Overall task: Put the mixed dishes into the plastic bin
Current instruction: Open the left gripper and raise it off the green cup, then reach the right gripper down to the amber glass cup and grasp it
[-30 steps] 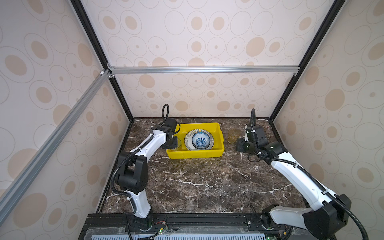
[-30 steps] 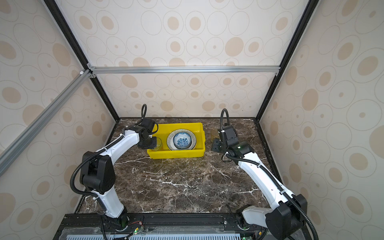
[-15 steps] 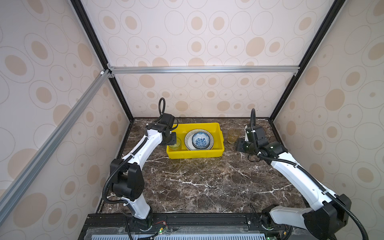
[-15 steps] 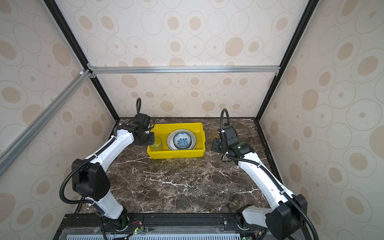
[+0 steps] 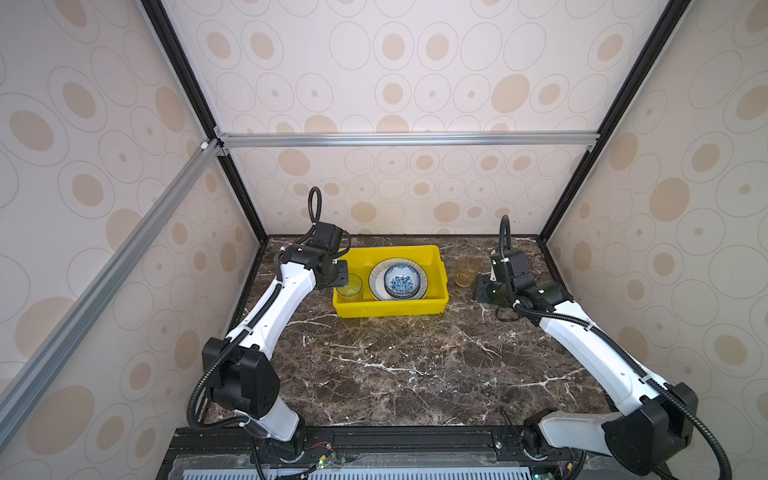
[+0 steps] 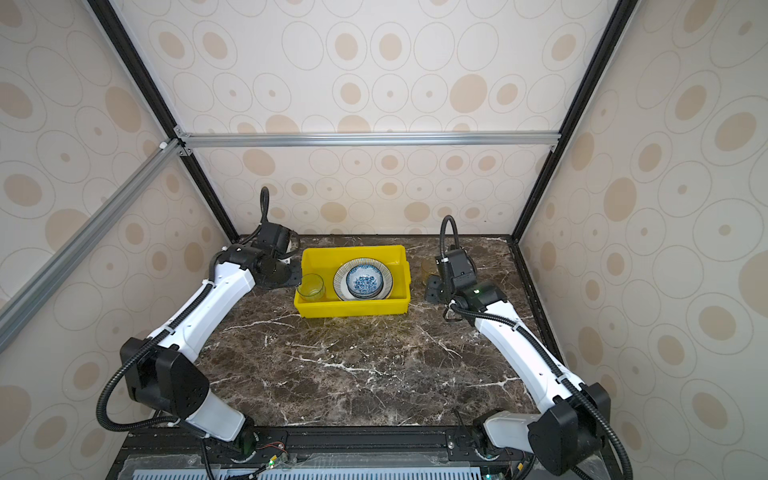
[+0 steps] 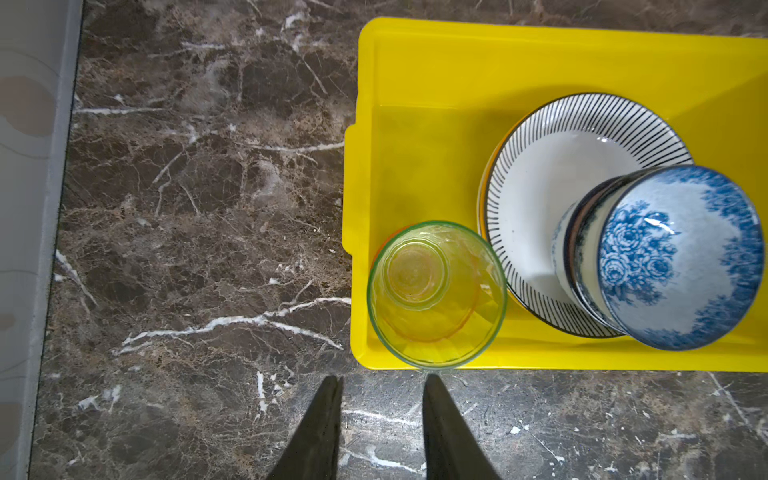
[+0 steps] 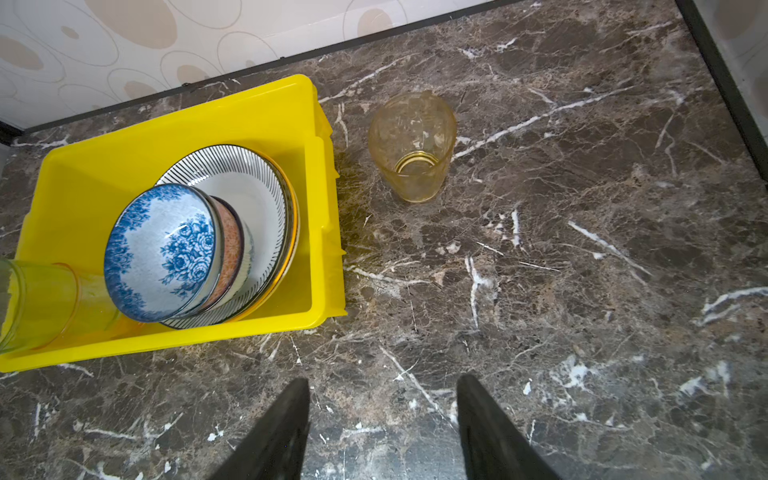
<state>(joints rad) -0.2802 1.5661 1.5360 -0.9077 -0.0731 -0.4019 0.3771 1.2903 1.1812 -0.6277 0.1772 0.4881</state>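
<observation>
1. Currently, the yellow plastic bin (image 5: 390, 308) is seen at the far middle of the marble table (image 5: 395, 374) in both top views.
2. A striped-rim plate (image 5: 420, 277) is laid in the right part of the bin. The orange edge of another plate is glimpsed beneath it in the right wrist view.
3. A blue-floral bowl (image 5: 401, 281) is stacked on the striped plate, and an orange-patterned bowl (image 8: 230, 245) is nested directly under it.
4. A green cup (image 5: 349, 286) is stood upright in the near-left corner of the bin, just beside the plate. It appears to be nested inside a pinkish-orange cup.
5. An amber cup (image 5: 465, 271) is stood upright on the table outside the bin, just beside its right wall.
6. The left claw (image 7: 383, 377) is held over the table just outside the bin's left wall, close to the green cup. Its jaws are parted by a narrow gap and nothing is gripped between them.
7. The right claw (image 8: 382, 378) is held over bare table near the amber cup, without touching it. Its jaws are spread wider than the left claw's, and nothing is held.
</observation>
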